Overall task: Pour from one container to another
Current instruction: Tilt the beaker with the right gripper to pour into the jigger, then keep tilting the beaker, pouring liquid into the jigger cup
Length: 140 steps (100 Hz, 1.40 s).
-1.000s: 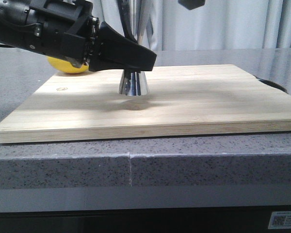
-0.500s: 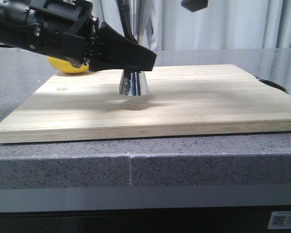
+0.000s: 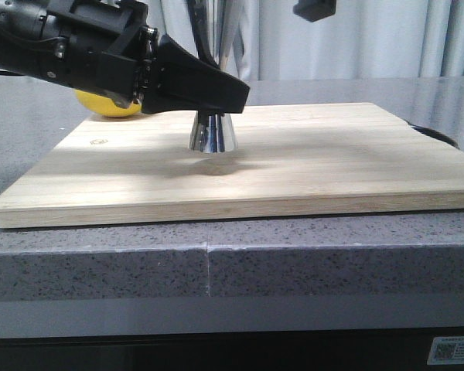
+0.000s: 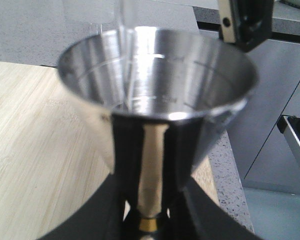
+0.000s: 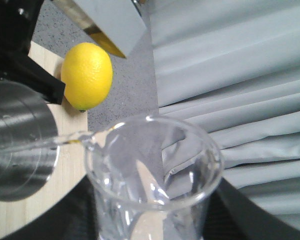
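Note:
The steel jigger [image 3: 213,136] is upright, its base at the wooden board [image 3: 309,166]. My left gripper [image 3: 230,94] is shut on its narrow waist. From the left wrist I look into its upper cup [image 4: 157,85], and the gold band [image 4: 150,223] shows between the fingers. My right gripper [image 5: 155,217] is shut on the clear glass beaker [image 5: 155,170], which is tilted above and beside the jigger [image 5: 17,150]. A thin clear stream [image 5: 65,141] runs from the beaker's lip into the jigger's cup. In the front view only a corner of the right gripper [image 3: 314,9] shows.
A yellow lemon [image 3: 108,106] lies behind the left arm at the board's far left corner, also in the right wrist view as the lemon [image 5: 87,75]. The grey stone counter [image 3: 216,263] carries the board. Grey curtains [image 5: 230,75] hang behind.
The visible corner of the right gripper at the top of the front view has drifted slightly right. The left gripper and jigger have not moved.

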{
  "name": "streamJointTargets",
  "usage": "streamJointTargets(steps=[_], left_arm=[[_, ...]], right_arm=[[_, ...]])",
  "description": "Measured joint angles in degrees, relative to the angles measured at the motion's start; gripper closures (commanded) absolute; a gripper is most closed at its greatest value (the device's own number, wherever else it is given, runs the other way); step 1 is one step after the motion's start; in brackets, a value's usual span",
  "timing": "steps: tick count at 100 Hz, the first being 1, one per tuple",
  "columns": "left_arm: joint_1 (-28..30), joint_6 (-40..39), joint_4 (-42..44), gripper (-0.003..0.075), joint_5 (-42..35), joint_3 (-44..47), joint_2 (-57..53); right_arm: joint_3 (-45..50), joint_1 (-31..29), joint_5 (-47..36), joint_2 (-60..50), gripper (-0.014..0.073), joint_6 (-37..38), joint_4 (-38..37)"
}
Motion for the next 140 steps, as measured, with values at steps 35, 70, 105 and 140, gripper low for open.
streamJointTargets(steps=[35, 70, 105, 140], left_arm=[[0.0, 0.0, 0.0, 0.0739, 0.0, 0.0, 0.0], [0.0, 0.0, 0.0, 0.0739, 0.0, 0.0, 0.0], [0.0, 0.0, 0.0, 0.0739, 0.0, 0.0, 0.0], [0.0, 0.0, 0.0, 0.0739, 0.0, 0.0, 0.0]], right_arm=[[0.0, 0.0, 0.3, 0.0, 0.0421, 0.0, -1.9], [0.0, 0.0, 0.5, 0.0, 0.0421, 0.0, -3.9], [0.0, 0.0, 0.7, 0.0, 0.0422, 0.0, -5.7], [-0.1, 0.0, 0.7, 0.0, 0.0462, 0.0, -7.7]])
